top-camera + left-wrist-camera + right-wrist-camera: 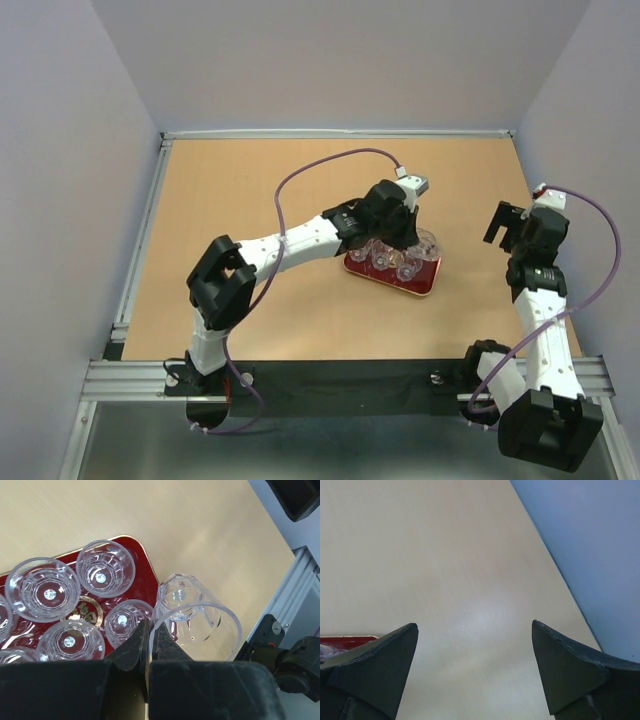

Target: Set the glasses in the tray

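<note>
The left end effector (150, 630) is pinched on the rim of a glass (197, 612), at the tray's right edge in the wrist view. More glasses (105, 567) stand in the red tray (146, 572), which sits right of centre on the surface (250, 200). The right end effector (475, 625) is spread wide and holds nothing.

The left arm (300, 243) and the right arm (545, 330) look alike: white tubes with fat black joints. Small dark dots run along the white tubes. A thin purple cable (300, 175) comes out behind the left pincer (151, 630), by a little white box (413, 183). A second purple cable (600, 230) runs behind the right pincer (475, 627). Each pincer has two black fingers (380, 660) with pointed tips. A tiny red spot (541, 190) sits behind the right pincer.
</note>
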`<action>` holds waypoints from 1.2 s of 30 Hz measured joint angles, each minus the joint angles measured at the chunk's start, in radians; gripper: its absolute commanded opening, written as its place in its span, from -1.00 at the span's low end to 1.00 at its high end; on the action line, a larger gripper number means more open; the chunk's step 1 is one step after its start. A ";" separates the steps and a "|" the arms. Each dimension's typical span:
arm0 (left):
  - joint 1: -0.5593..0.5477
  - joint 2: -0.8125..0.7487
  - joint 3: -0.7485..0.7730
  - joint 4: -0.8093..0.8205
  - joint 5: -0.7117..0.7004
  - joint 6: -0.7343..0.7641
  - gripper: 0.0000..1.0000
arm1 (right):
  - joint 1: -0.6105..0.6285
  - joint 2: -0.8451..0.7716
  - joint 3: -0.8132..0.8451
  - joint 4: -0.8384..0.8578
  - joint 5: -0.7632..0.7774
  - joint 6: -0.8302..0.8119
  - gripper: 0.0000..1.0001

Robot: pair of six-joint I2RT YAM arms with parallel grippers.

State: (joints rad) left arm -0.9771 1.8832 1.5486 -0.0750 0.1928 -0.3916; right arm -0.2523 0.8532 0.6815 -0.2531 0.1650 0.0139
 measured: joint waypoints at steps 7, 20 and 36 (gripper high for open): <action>-0.055 0.090 0.123 -0.073 -0.080 0.031 -1.00 | -0.015 -0.003 0.000 0.001 0.003 0.019 1.00; -0.115 0.271 0.320 -0.200 -0.248 0.115 -1.00 | -0.024 -0.018 0.000 0.001 0.003 0.028 1.00; -0.147 0.357 0.417 -0.279 -0.348 0.159 -1.00 | -0.030 -0.032 0.000 0.002 0.000 0.029 1.00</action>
State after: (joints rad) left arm -1.1240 2.2398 1.9659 -0.3538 -0.1551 -0.2325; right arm -0.2821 0.8215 0.6815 -0.2516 0.1646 0.0425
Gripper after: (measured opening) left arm 0.059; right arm 0.998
